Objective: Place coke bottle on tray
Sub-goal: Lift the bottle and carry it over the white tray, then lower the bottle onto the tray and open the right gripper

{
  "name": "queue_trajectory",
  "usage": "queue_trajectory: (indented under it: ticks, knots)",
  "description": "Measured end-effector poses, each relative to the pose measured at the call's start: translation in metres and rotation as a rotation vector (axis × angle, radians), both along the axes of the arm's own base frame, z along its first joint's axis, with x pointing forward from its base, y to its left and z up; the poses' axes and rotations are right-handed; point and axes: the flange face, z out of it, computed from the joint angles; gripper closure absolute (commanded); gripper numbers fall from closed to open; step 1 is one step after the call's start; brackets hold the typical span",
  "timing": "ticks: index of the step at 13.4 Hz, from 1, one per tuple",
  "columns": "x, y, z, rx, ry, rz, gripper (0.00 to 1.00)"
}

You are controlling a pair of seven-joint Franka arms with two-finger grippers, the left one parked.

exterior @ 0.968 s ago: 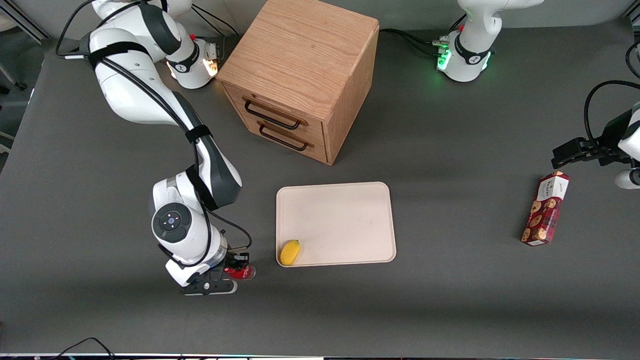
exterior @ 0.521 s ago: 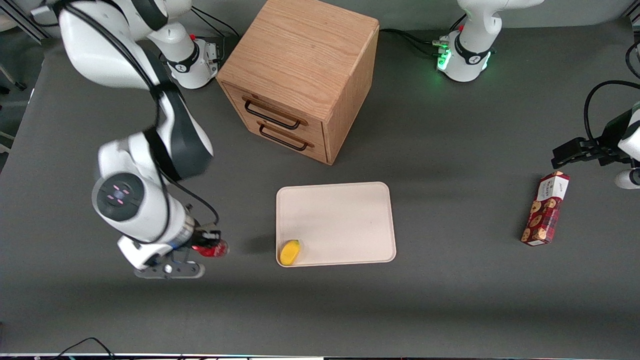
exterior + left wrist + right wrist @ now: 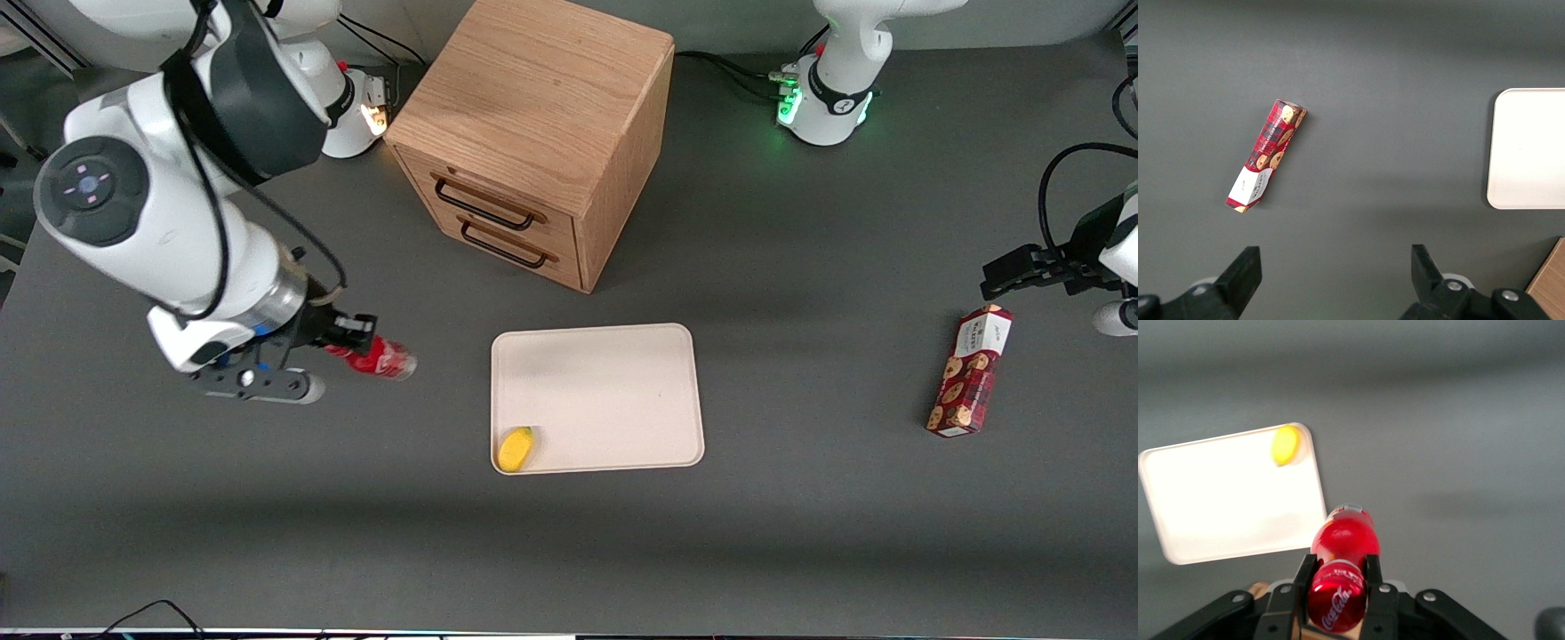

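Observation:
My right gripper (image 3: 348, 336) is shut on the coke bottle (image 3: 373, 357), a small bottle with a red cap and red label, and holds it high above the table, toward the working arm's end from the tray (image 3: 605, 391). In the right wrist view the red label sits between my two black fingers (image 3: 1304, 577), and the bottle (image 3: 1343, 537) hangs over bare table beside the cream tray (image 3: 1231, 500). The tray is flat, with a low rim and rounded corners.
A yellow fruit (image 3: 516, 448) lies in the tray's corner nearest the front camera; it also shows in the right wrist view (image 3: 1286, 445). A wooden drawer cabinet (image 3: 533, 133) stands farther from the camera than the tray. A red cookie box (image 3: 969, 371) lies toward the parked arm's end.
The right arm has risen from the table with the coke bottle in its gripper, moving away from the front camera and a little farther from the tray.

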Motion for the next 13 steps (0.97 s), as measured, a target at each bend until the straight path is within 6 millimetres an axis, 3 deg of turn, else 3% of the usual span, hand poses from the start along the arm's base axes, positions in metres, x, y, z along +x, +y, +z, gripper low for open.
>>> queue_trajectory:
  ticks: [2, 6, 9, 13]
  knots:
    - [-0.013, 0.039, -0.016, 0.023, 0.010, -0.046, 1.00]
    - [-0.030, 0.099, -0.077, 0.004, -0.002, -0.107, 1.00]
    - [-0.030, 0.124, -0.124, -0.024, -0.008, -0.111, 1.00]
    - [-0.021, 0.133, -0.193, -0.062, -0.024, -0.100, 1.00]
